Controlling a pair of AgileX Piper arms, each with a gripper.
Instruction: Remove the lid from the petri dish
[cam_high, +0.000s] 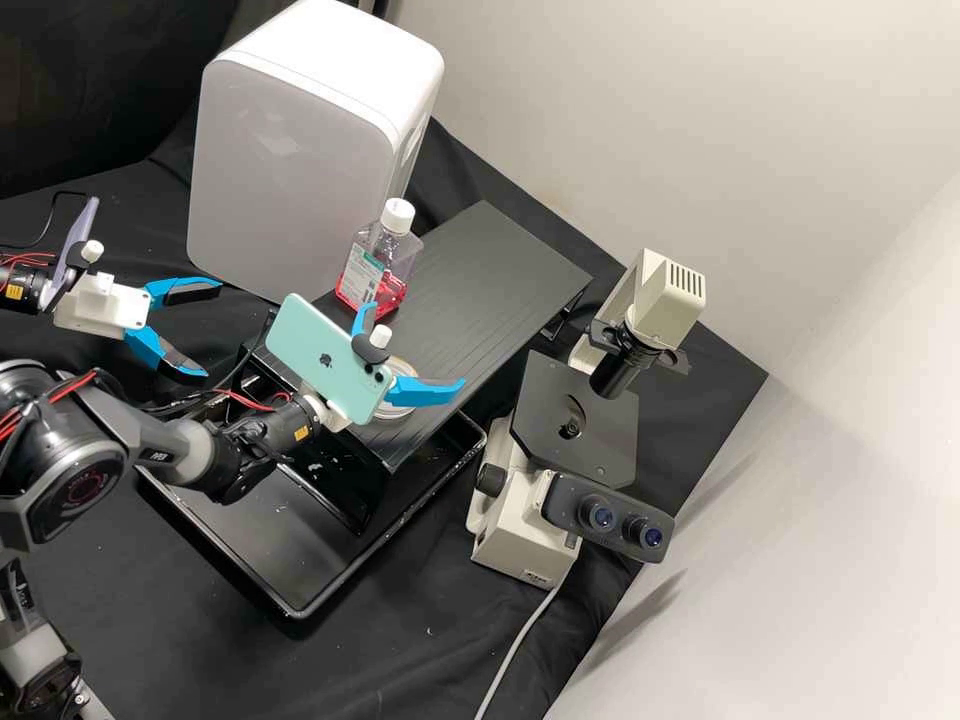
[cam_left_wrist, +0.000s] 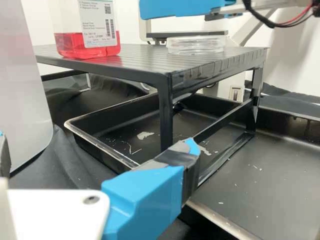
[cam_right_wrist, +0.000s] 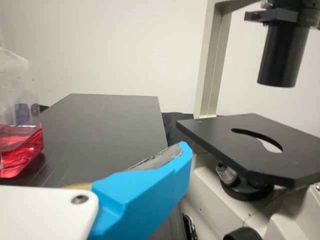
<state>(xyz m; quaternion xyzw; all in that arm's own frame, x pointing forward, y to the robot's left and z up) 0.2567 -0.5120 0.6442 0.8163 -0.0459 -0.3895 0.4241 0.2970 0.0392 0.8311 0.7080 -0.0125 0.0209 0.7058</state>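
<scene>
Step in hand: approach. Right gripper (cam_high: 417, 345), released, hovers over the petri dish (cam_left_wrist: 196, 44); left gripper (cam_high: 210, 330), released, sits well apart from it. Next, judged: lower and clench the lid (cam_left_wrist: 196, 37).

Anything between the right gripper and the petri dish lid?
Nothing visible. The right gripper hangs open just above the petri dish on the rack. The flask stands farther back on the rack, off the path down.

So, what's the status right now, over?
Left gripper open, beside the shelf. Right gripper open over the petri dish, lid apparently on. Flask close by.
</scene>
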